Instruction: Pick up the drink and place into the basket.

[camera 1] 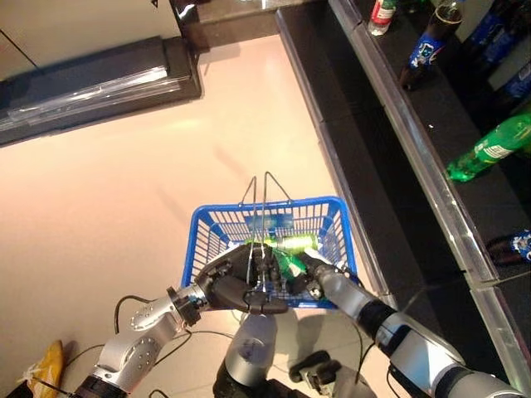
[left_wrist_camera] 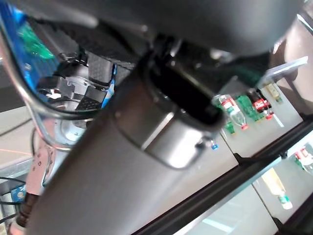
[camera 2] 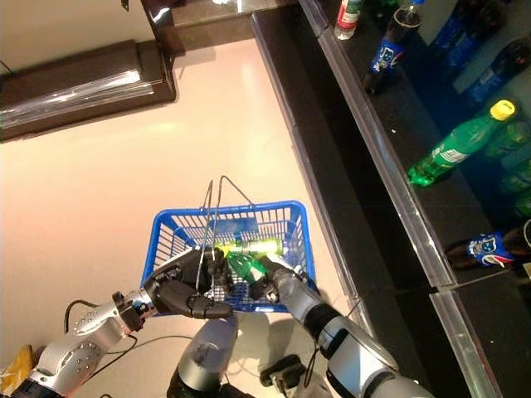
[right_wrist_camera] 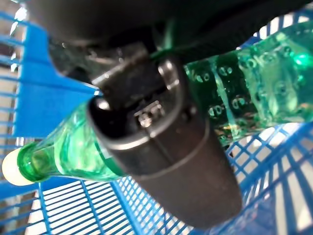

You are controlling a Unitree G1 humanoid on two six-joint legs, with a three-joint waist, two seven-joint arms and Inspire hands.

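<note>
A: Head stereo pair looks steeply down at the floor. Both eyes share the blue basket (camera 1: 267, 225) low in the centre and the dark shelf (camera 2: 431, 108) of bottles running along the robot's right. Right eye shows more of the shelf.

B: Wrists?

A: Left wrist view is very close, mostly blocked by its own arm; past it a basket wire handle (left_wrist_camera: 22, 93) and distant bottles. Right wrist view sits right on the green bottle (right_wrist_camera: 244, 93), facing into the basket mesh.
</note>
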